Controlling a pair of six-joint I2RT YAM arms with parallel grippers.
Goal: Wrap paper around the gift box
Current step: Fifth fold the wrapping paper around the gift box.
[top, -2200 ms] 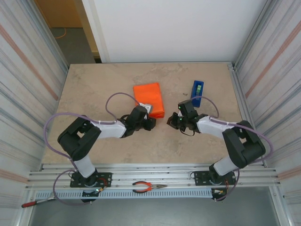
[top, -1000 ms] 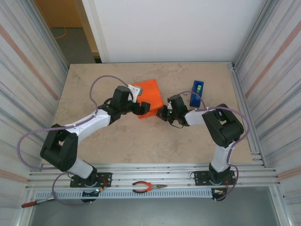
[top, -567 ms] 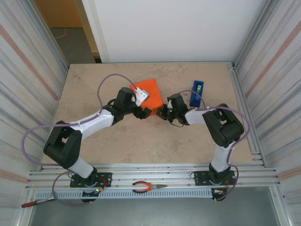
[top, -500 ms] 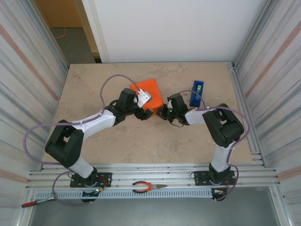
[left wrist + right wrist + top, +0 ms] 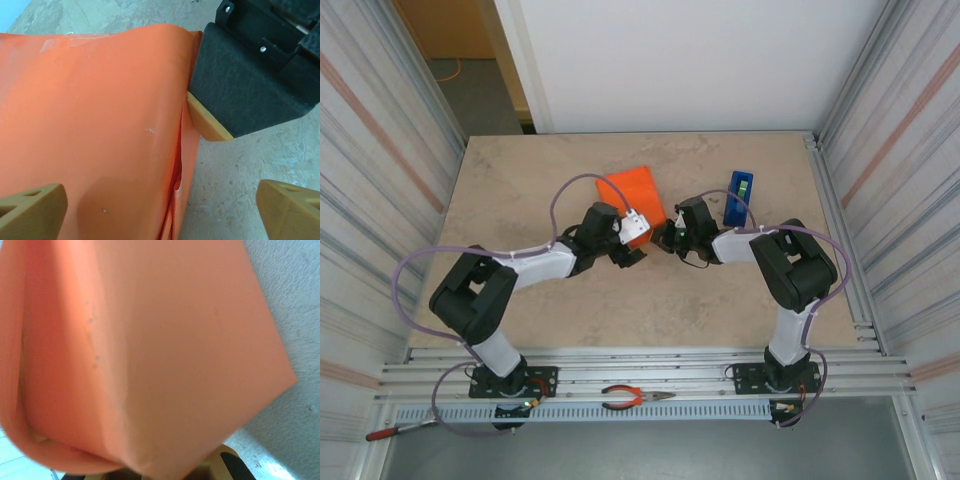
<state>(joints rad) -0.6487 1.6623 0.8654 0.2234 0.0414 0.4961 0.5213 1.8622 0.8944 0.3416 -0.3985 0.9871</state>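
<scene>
Gift box (image 5: pixel 636 192), in orange paper (image 5: pixel 95 120), sits mid table (image 5: pixel 520 190), near the blue tape dispenser (image 5: pixel 739 197). L gripper (image 5: pixel 160 212) is wide open, straddling the box edge, nothing held. R gripper (image 5: pixel 668 237) is clenched shut, tip touching the paper's side.

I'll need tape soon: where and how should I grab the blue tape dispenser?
Probably from above, with the right end effector: close across the tape dispenser on its two long flat sides. It stands upright and narrow, long axis running away from the arms.
</scene>
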